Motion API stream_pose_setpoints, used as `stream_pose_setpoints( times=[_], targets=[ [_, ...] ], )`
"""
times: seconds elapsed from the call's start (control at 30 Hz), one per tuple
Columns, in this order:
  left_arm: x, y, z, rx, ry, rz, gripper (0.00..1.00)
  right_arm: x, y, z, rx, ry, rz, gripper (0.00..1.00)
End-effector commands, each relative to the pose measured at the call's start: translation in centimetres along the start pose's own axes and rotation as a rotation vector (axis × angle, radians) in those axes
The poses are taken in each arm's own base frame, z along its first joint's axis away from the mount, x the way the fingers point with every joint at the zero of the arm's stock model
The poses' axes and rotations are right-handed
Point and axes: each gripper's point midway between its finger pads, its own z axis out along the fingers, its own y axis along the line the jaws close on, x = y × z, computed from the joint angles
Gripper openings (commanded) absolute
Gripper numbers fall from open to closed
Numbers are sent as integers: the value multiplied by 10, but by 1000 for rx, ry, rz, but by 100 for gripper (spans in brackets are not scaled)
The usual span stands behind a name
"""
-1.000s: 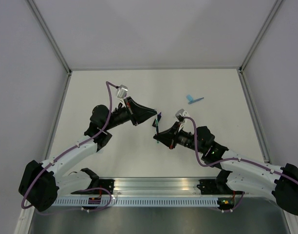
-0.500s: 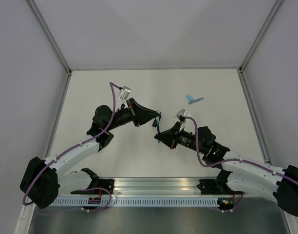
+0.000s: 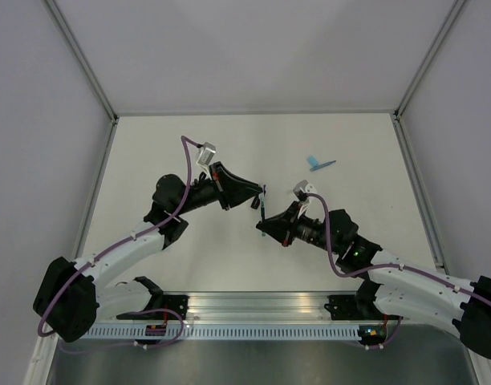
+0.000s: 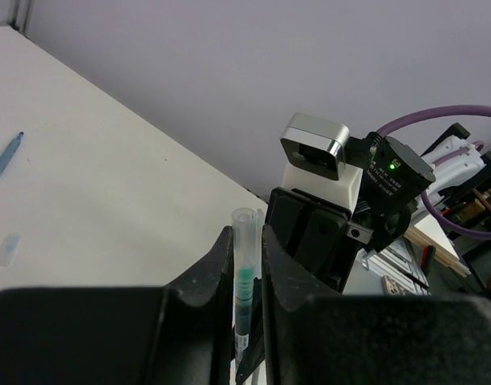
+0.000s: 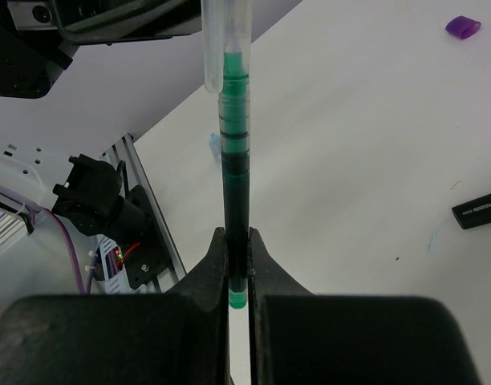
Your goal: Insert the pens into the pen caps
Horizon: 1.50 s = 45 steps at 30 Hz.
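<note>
Pinched tight: thin green pen (image 5: 234,184) in right gripper (image 5: 236,241), clear cap (image 5: 226,32) in left gripper (image 4: 245,241). Tip just inside. Might jam or slip loose if pushed in crooked.

No legible text, brand name or number anywhere in view; only faint white print on the right arm's black housing and along the black marker (image 5: 478,209) lying on the table (image 5: 374,120) at 3 o'clock in the right wrist view, too small to make out
</note>
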Motion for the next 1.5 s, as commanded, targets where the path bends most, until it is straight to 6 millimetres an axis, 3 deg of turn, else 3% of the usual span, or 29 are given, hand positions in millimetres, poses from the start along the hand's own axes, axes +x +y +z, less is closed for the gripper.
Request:
stream_pose_setpoints(
  times=[0.0,0.47,0.5,0.73,0.9,1.13,1.47],
  targets=[
    [20,-14,-4,84,59,7,2,-27,2,-4,15,-107,-24,0],
    [40,-19,0,125,121,-1,4,-31,3,-7,19,-110,-30,0],
    [41,-18,0,126,125,-3,6,-31,4,-8,19,-110,-32,0],
    [38,-20,-2,110,122,-6,47,-32,10,-9,-12,-104,-38,0],
    [34,-17,0,84,116,-1,64,-30,16,-7,-45,-91,-34,0],
    [14,-21,8,70,95,38,71,-29,25,-7,-95,-79,-27,0],
    [-5,-27,13,58,63,69,71,-28,28,-7,-114,-71,-24,0]
  ],
)
